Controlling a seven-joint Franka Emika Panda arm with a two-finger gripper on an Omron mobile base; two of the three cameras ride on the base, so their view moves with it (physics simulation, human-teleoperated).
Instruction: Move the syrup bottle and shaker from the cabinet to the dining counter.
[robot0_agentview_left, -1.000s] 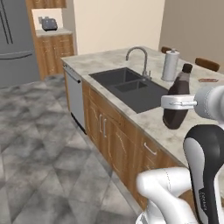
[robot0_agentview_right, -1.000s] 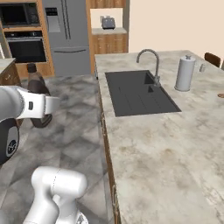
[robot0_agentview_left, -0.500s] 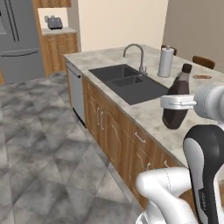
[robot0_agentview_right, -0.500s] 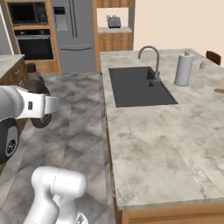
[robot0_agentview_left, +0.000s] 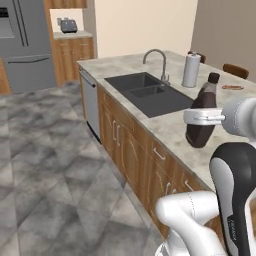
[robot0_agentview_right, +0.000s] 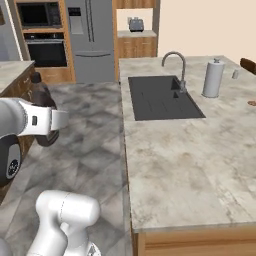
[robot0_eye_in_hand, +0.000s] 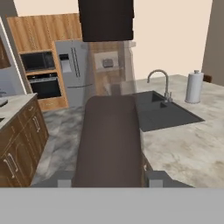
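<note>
1. Syrup bottle sits upright in my claw, the jaws clamped across its dark brown body below the narrow neck and small dark cap.
2. From the left base view, I carry the bottle in the air at about 3 o'clock in the picture, in front of the near edge of the dining tabletop.
3. From the right base view, the bottle shows at 9 o'clock behind my white hand, over the grey tiled floor and apart from the tabletop's left edge.
4. In the hand view, the bottle's brown body rises between my two finger tips, its neck pointing toward 12 o'clock.
5. On the tabletop, the dark inset sink lies at 10 o'clock from the bottle in the left base view, with the curved faucet at its far side.
6. The paper-towel roll stands just right of the faucet, and the small grey shaker stands near it at its 3 o'clock in the right base view.
7. The steel fridge stands at the far wall.
</note>
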